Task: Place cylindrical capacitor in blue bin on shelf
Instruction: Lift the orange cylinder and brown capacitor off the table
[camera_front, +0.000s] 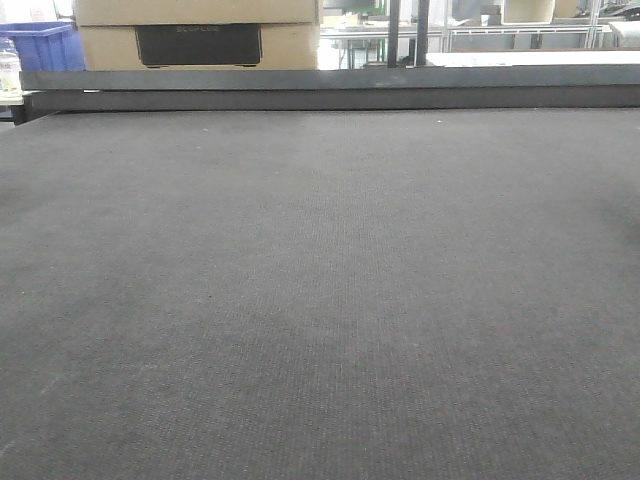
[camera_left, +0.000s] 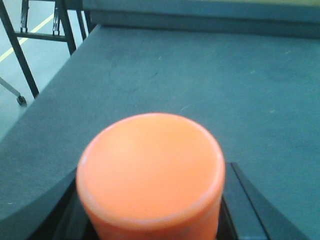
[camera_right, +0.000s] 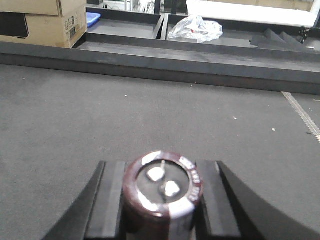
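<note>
The cylindrical capacitor (camera_right: 162, 187), dark maroon with two silver terminals on its upturned end, sits between the black fingers (camera_right: 107, 200) of my right gripper (camera_right: 162, 192), which is shut on it above the dark grey table mat (camera_right: 100, 115). My left gripper (camera_left: 150, 205) is shut on a smooth orange cylinder (camera_left: 150, 160) that fills the lower part of the left wrist view. A blue bin (camera_front: 40, 45) stands far left beyond the table. Pale metal rails (camera_front: 520, 38) show far back; I cannot tell if they are the shelf. Neither gripper appears in the front view.
A raised dark rail (camera_front: 330, 88) runs along the mat's far edge. Behind it stand a cardboard box (camera_front: 195, 35) and a crumpled clear plastic bag (camera_right: 196, 28). The mat's left edge (camera_left: 47, 105) drops to the floor, where black stand legs (camera_left: 20, 55) rise.
</note>
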